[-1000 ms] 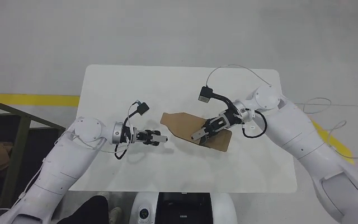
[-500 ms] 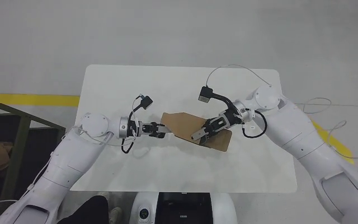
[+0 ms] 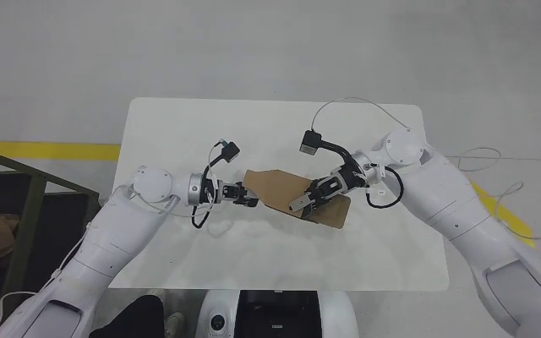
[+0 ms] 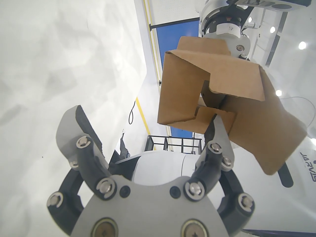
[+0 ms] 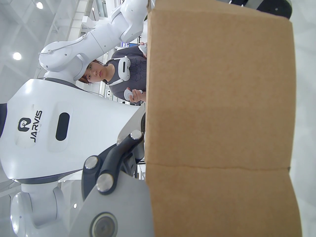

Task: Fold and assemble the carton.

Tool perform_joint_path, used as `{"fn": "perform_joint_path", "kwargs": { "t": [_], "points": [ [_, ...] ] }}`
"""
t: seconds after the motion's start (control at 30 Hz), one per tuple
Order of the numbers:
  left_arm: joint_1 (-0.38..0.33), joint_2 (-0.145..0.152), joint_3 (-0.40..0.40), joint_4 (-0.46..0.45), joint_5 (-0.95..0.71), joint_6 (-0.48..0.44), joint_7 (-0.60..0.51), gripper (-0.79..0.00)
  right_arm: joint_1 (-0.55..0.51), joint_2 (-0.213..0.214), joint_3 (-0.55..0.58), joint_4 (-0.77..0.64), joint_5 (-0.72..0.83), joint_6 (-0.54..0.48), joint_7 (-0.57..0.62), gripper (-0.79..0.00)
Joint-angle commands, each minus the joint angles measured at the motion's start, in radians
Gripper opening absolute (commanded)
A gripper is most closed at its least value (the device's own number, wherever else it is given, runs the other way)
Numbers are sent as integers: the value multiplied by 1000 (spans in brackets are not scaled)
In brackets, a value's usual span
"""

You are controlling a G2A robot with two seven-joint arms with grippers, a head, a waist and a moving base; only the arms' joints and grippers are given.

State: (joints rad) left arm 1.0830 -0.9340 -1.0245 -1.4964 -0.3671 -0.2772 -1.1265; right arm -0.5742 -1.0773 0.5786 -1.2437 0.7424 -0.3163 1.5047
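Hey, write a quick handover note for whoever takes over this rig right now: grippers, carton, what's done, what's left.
Left gripper: open, at one end of the carton, one finger beside a small flap; I cannot tell if they touch.
Right gripper: shut on the carton's other side, holding it over the middle of the table.
Done: the panels are bent into a partly open sleeve.
Left: the end flaps stand open. Fold them in and close the carton, probably starting with that small flap.
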Motion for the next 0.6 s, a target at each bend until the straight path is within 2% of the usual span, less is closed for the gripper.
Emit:
{"fn": "perform_joint_path", "kwargs": {
  "t": [0.0,0.57],
  "points": [
    [-4,-3,6,0,-4,-2,0,0,0,0,0,0,0,0,0,-785],
    [-14,-14,17,-2,-12,-6,-25,0,0,0,0,0,0,0,0,-785]
  ]
}}
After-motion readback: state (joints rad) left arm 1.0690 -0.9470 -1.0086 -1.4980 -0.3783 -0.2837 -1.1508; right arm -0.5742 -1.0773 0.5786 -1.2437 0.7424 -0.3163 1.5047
